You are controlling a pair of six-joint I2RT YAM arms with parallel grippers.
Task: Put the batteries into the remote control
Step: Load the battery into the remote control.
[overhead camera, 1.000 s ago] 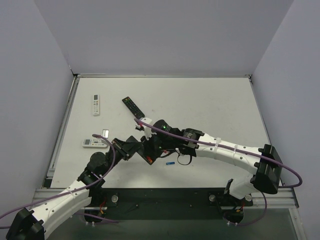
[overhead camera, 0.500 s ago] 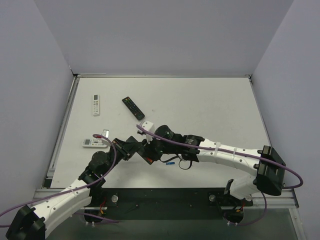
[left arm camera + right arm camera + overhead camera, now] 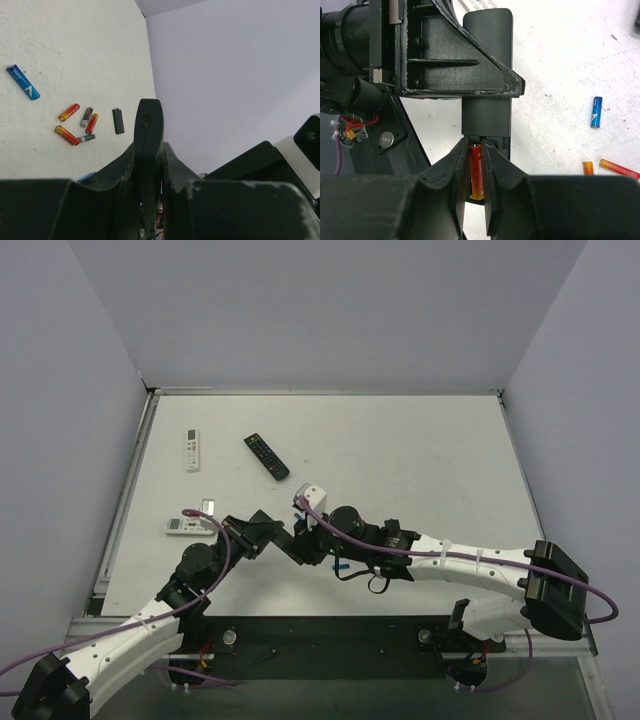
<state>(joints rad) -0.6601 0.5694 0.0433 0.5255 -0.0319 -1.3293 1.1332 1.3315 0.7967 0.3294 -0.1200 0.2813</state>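
Left gripper was clamped on the slim matte-black bar-shaped remote. Right gripper pinched a small red-orange cylindrical battery at the remote's open bay. Risk: a tilted battery could jam on the bay edge, and pushing hard could twist the remote loose

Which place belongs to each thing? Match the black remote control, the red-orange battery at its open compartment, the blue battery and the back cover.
Things: 1 remote control; 2 red-orange battery; 3 blue battery; 4 back cover.
Places: A on the table by itself; B between the fingers of the right gripper; C clamped in the left gripper; D on the table beside the loose batteries.
Pairs: 1-C, 2-B, 3-A, 4-D.
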